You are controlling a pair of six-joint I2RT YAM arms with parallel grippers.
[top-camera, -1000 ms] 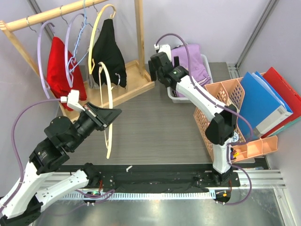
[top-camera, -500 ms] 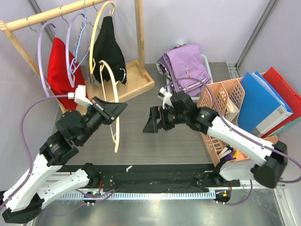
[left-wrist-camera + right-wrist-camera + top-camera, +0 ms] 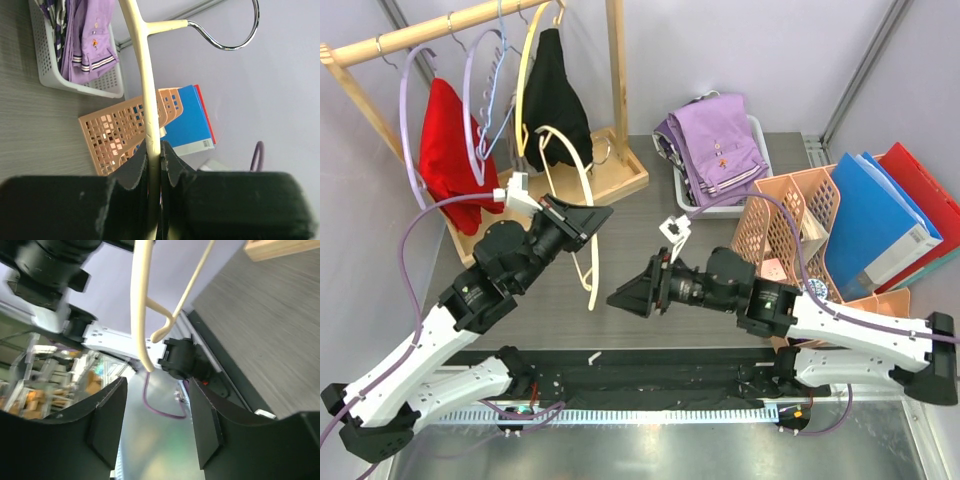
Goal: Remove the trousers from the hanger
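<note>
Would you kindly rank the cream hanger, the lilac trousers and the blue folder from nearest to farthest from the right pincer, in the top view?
1. The cream hanger, just to the left of the right pincer.
2. The lilac trousers, in the white basket at the back right.
3. The blue folder, standing at the far right edge.
</note>
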